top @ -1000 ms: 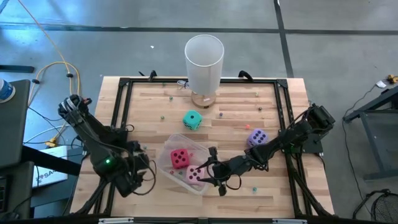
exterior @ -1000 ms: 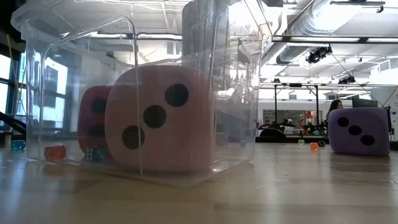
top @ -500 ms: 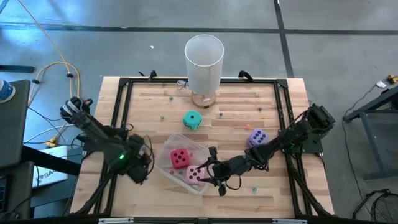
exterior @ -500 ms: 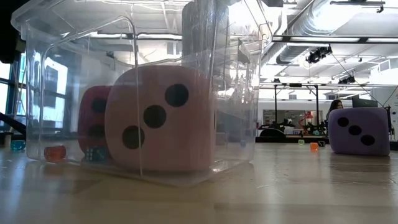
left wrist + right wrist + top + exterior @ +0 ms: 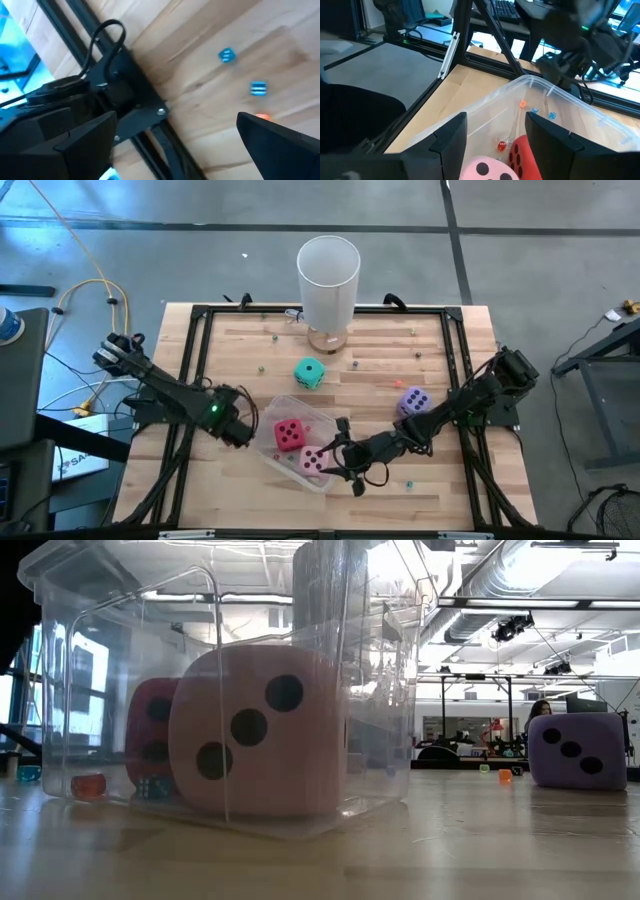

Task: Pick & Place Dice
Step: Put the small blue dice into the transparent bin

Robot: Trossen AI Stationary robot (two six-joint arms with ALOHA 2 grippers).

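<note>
A clear plastic bin [image 5: 272,448] stands near the table's front middle. On its floor rest a red die [image 5: 290,434] and a pink die [image 5: 315,462]. The low view shows the pink die [image 5: 255,730] in front of the red die [image 5: 150,730]. The teal die [image 5: 309,373] and the purple die [image 5: 414,401] sit on the bare wood. My right gripper [image 5: 338,452] hangs open at the bin's right rim, its fingers [image 5: 451,135] just above the pink die [image 5: 487,169]. My left gripper [image 5: 243,430] is open beside the bin's left wall, pointing steeply down over bare wood [image 5: 200,100].
A tall white cylinder [image 5: 328,280] stands at the table's far edge. Tiny coloured dice lie scattered on the wood [image 5: 226,55] and inside the bin [image 5: 501,146]. A black frame rail [image 5: 190,370] runs round the tabletop.
My left gripper has swung toward the table's far side, sinking a little and rolling about its own axis, its fingers still wide apart. The dice and the bin have stayed where they were.
</note>
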